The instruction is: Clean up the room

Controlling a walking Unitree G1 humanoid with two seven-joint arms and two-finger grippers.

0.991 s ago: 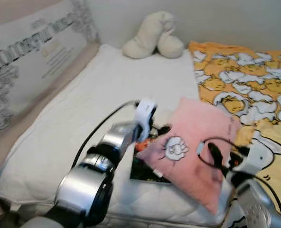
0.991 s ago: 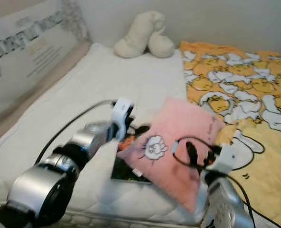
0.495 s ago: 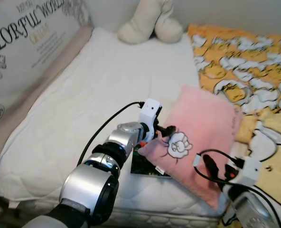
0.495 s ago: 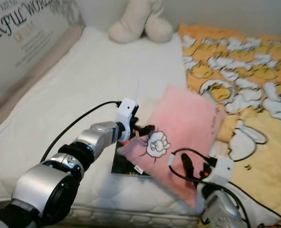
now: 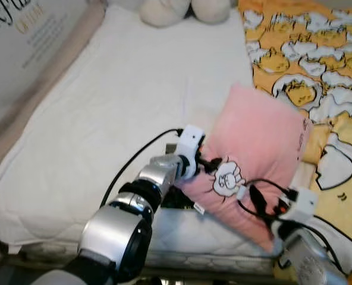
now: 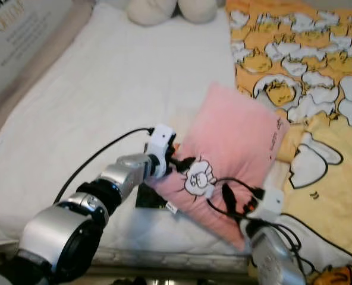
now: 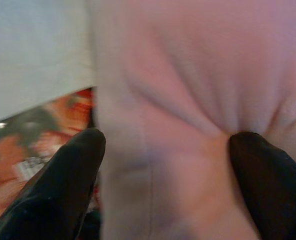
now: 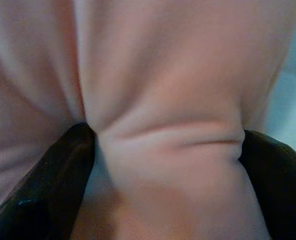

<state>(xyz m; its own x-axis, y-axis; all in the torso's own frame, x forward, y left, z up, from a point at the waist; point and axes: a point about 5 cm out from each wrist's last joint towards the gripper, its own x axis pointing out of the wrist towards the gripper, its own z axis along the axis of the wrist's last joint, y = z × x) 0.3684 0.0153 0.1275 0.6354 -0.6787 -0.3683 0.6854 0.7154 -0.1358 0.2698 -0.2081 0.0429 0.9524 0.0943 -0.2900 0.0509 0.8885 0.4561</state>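
Head views: soft pink pillow [image 5: 260,142], square, plush, printed with a small white cartoon figure, tilted up off the white quilted bed [image 5: 104,113]. Beside the pillow, on its right, a yellow blanket [image 5: 319,65] with white duck shapes; beyond it, at the bed's head, a cream plush toy [image 5: 164,12]. Under the pillow's lower left corner, a glossy dark magazine [image 6: 149,199].

Left end effector [image 5: 210,165] clamped on the pillow's lower left edge; right end effector [image 5: 254,196] clamped on its lower edge.

Left wrist view: black fingers [image 7: 63,185] pinching puckered pink fabric, with the magazine's red-orange cover just beside the pillow.

Right wrist view: black fingers [image 8: 43,185] squeezing a bunched fold of the pillow [image 8: 163,100].
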